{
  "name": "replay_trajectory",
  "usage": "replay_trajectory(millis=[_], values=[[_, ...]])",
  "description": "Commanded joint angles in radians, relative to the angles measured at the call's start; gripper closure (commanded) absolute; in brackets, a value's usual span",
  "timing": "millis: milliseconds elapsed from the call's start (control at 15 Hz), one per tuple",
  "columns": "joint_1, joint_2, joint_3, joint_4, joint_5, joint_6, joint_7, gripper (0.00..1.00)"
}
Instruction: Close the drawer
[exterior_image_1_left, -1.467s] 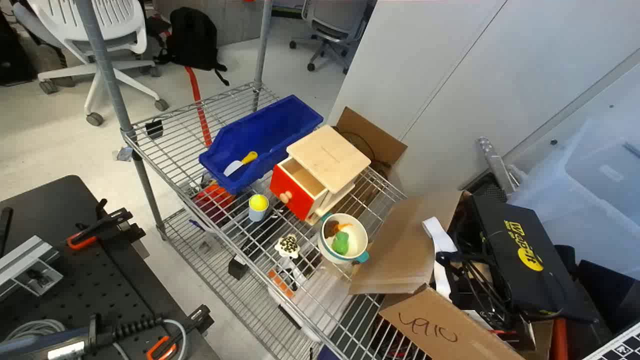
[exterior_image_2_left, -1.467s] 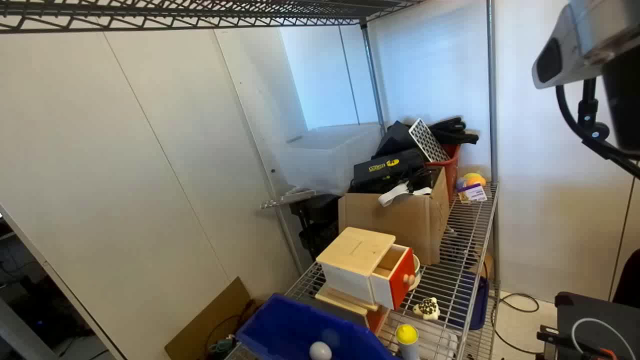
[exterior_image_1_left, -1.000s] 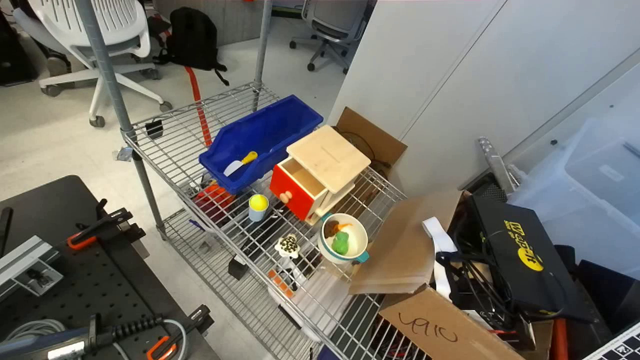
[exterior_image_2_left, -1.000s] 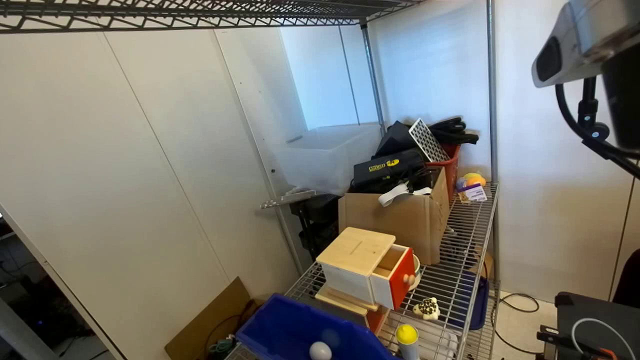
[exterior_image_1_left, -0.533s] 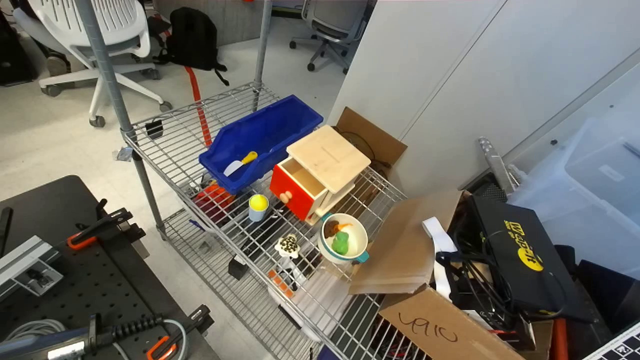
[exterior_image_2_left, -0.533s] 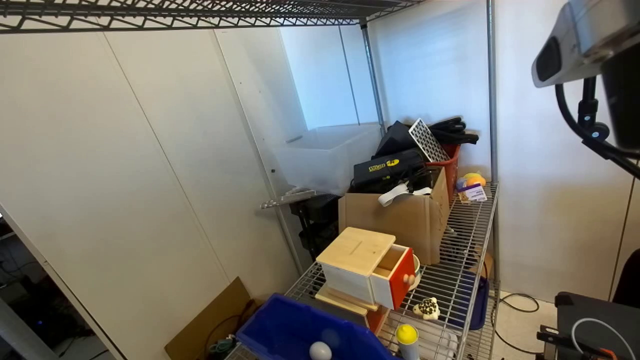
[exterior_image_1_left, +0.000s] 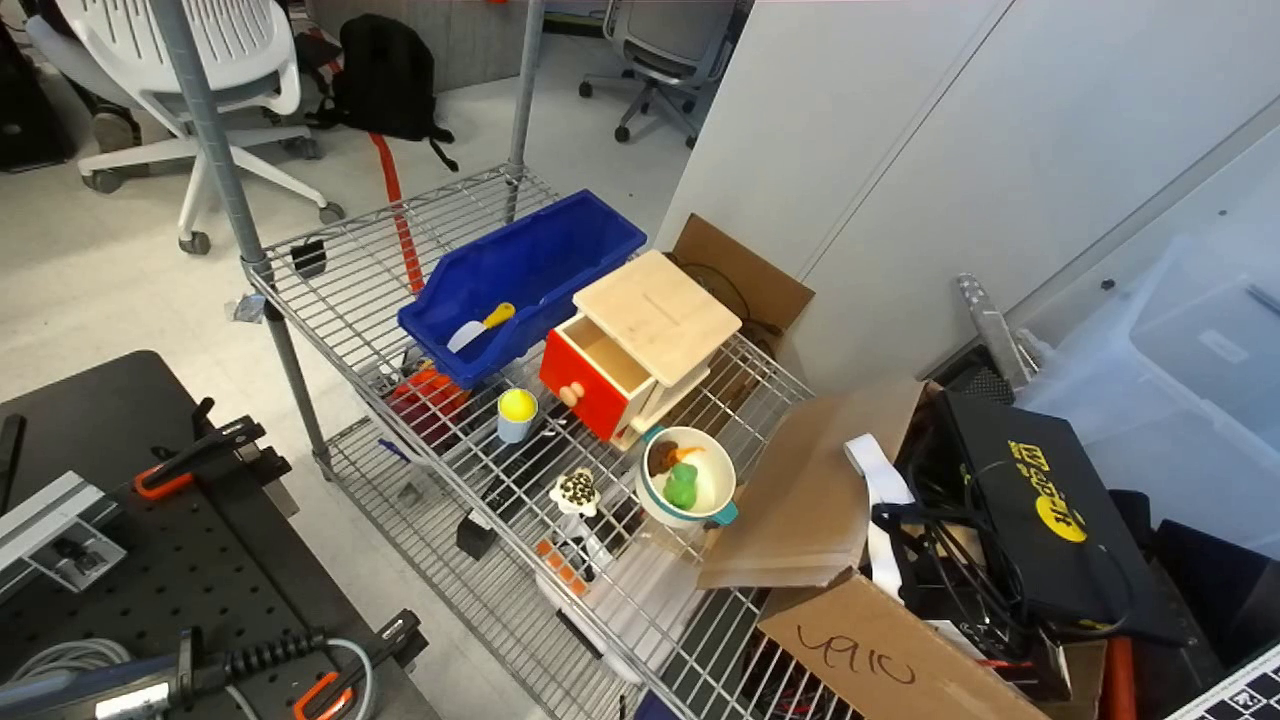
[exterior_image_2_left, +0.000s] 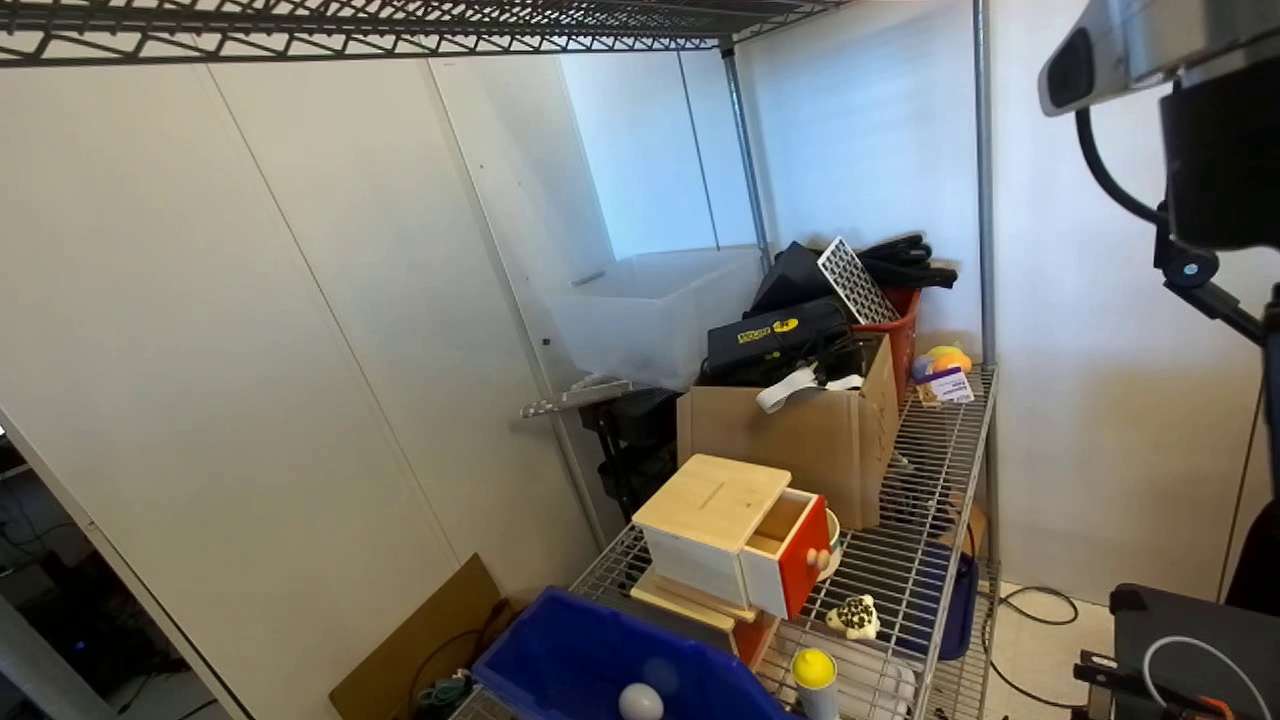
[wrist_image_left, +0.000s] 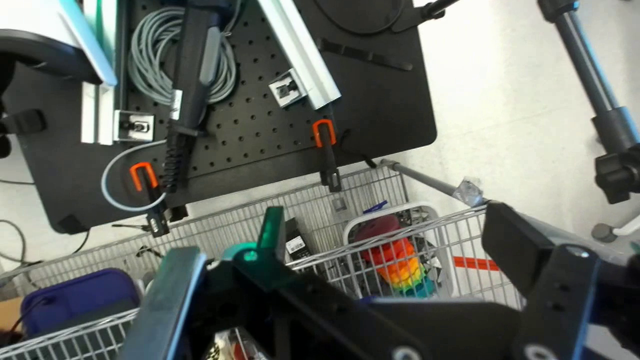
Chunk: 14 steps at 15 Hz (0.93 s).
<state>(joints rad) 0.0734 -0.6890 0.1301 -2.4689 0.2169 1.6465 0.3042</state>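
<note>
Over on the wire tabletop (exterior_image_1_left: 345, 268), the drawer (exterior_image_1_left: 597, 405) juts partway from its wooden cabinet (exterior_image_1_left: 660, 312), red face short of the front edge, blue bin (exterior_image_1_left: 560, 252) close alongside, cup (exterior_image_1_left: 514, 430) near. The end effector (wrist_image_left: 385, 235) is released, fingers (wrist_image_left: 515, 245) spread wide.

- My gripper (wrist_image_left: 370, 240) runs off the bottom of the wrist view, so I can't see it all.
- It hides the middle of the front edge of the wire shelf (exterior_image_1_left: 340, 285) there.
- My arm (exterior_image_2_left: 1150, 60) is cut off in an exterior view.
- The back of the drawer (exterior_image_1_left: 598, 385) hides inside the wooden box (exterior_image_1_left: 660, 315).
- In an exterior view, the drawer hides most of the bowl (exterior_image_2_left: 835, 540).
- Toward the front edge, the cup (exterior_image_2_left: 817, 692) loses its bottom in an exterior view.
- Near the short edge, the blue bin (exterior_image_2_left: 610, 660) is cut off too.
</note>
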Motion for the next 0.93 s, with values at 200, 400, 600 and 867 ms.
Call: replay_trajectory(millis=[200, 400, 600, 867], values=[[0.011, -0.057, -0.059, -0.01, -0.1, 0.009, -0.263, 0.0], [0.017, -0.084, -0.096, -0.019, -0.104, 0.015, -0.405, 0.0], [-0.013, -0.128, -0.102, -0.05, -0.094, 0.117, -0.395, 0.0], [-0.064, -0.169, -0.099, -0.096, -0.095, 0.287, -0.304, 0.0]])
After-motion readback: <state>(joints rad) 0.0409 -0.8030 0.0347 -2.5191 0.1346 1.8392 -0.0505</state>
